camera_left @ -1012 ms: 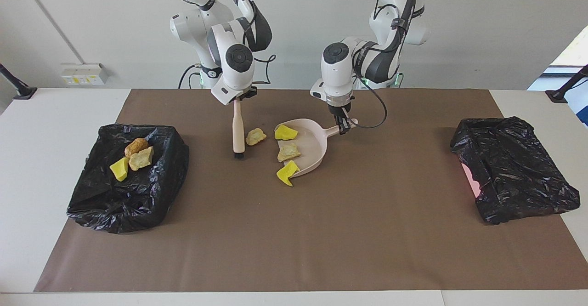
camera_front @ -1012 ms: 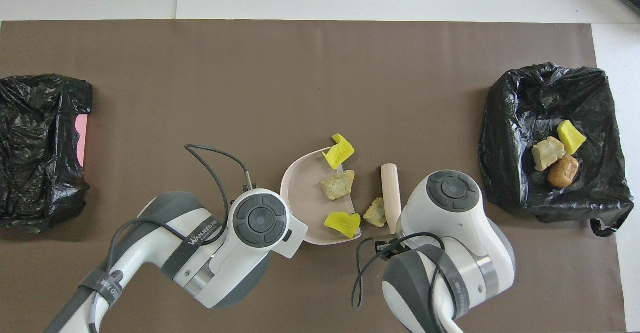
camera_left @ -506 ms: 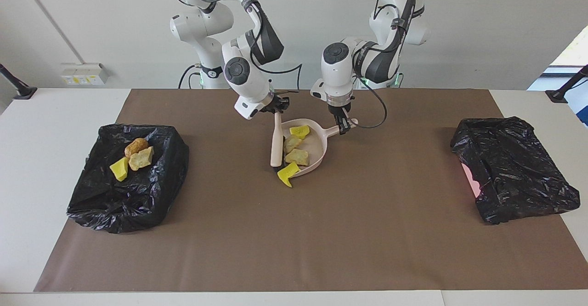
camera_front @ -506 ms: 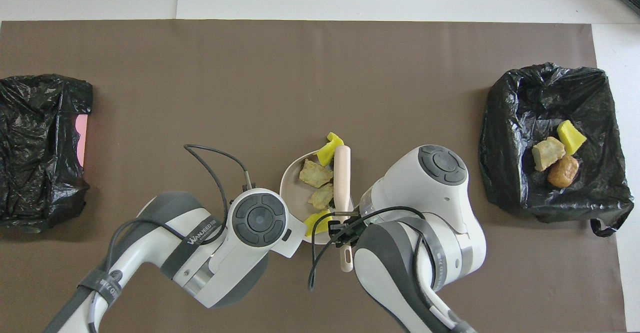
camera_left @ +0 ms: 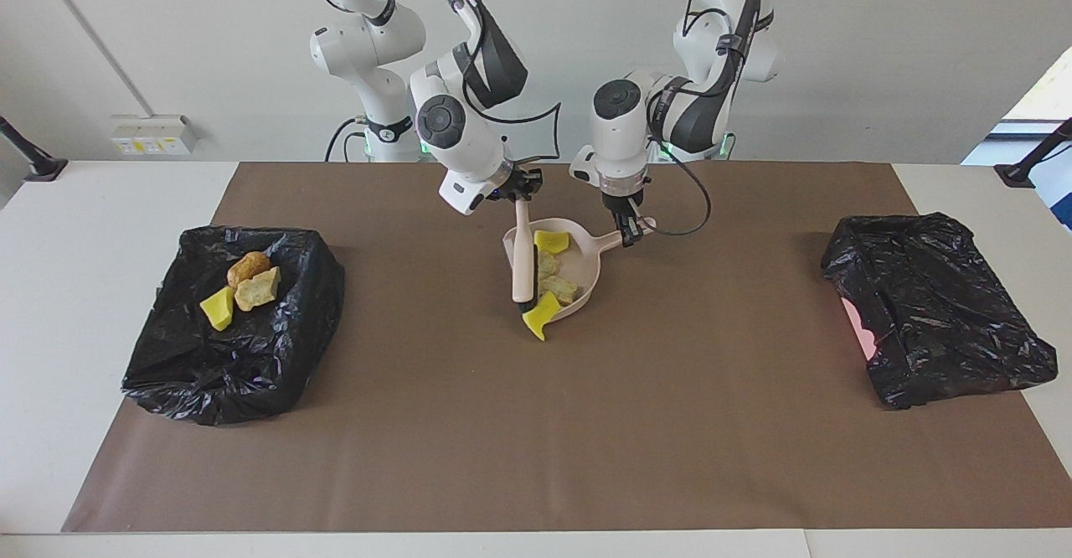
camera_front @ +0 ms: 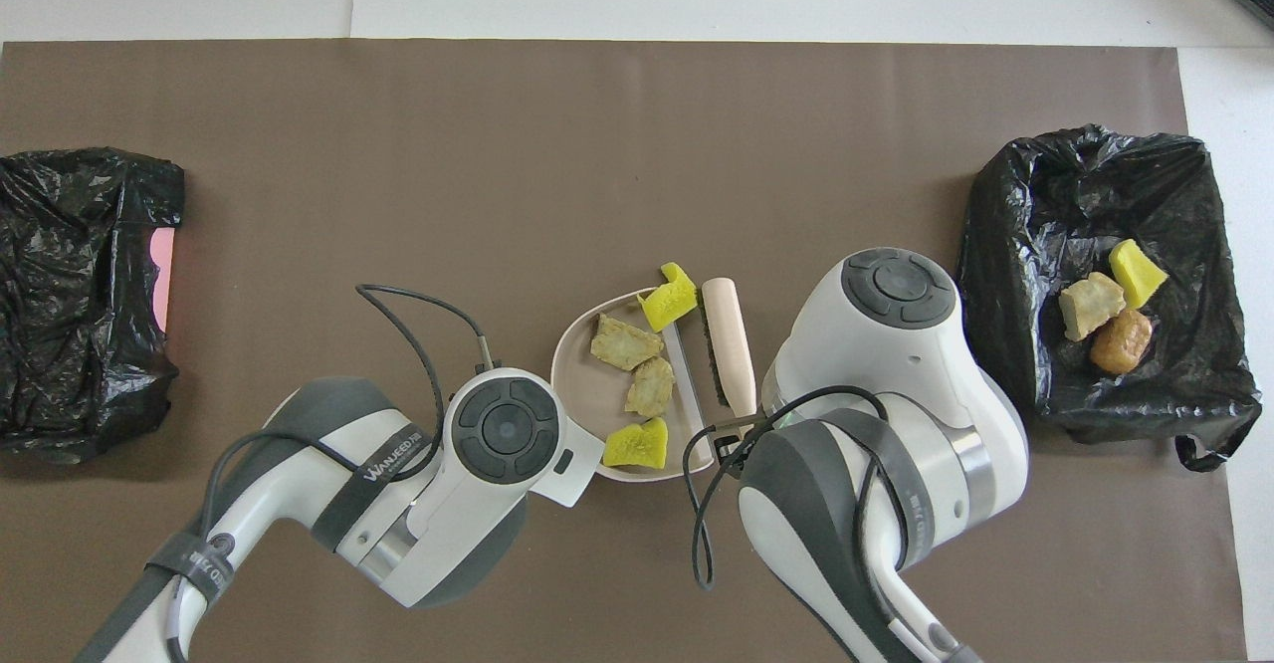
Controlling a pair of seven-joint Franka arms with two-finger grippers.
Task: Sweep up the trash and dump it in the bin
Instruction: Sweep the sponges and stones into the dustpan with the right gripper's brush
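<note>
The left gripper (camera_left: 629, 235) is pinched shut on the handle of the pale pink plastic dustpan (camera_left: 586, 265), which sits in the middle of the brown mat (camera_left: 536, 424). The right gripper (camera_left: 521, 193) is closed on the top of a small brush with a cream handle (camera_left: 522, 260), and its dark bristles sit at the pan's open edge.

Two beige spongy lumps (camera_front: 637, 364) and one yellow lump (camera_front: 637, 442) lie inside the pan. Another yellow lump (camera_left: 543, 313) sits right at the pan's lip, touching the brush.

The bin lined with a black plastic bag (camera_left: 167, 357) is at the right arm's end of the table. In it are three lumps (camera_left: 243, 288): yellow, beige and golden-brown. A crumpled black bag (camera_left: 938, 307) lies at the left arm's end.
</note>
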